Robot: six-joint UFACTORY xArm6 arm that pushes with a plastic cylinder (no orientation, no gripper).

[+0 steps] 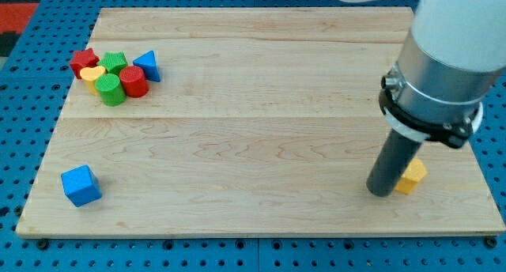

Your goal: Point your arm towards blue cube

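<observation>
The blue cube (81, 185) lies near the board's bottom left corner, apart from the other blocks. My tip (381, 192) rests on the board at the view's lower right, far to the right of the blue cube. A yellow block (413, 175) sits right beside the tip on its right, partly hidden by the rod; its shape is hard to make out.
A cluster sits at the upper left: a red star-like block (83, 61), a yellow heart (92, 74), a green block (115, 62), a green cylinder (111, 90), a red cylinder (133, 81) and a blue triangle (148, 66). The wooden board (253, 106) lies on a blue pegboard.
</observation>
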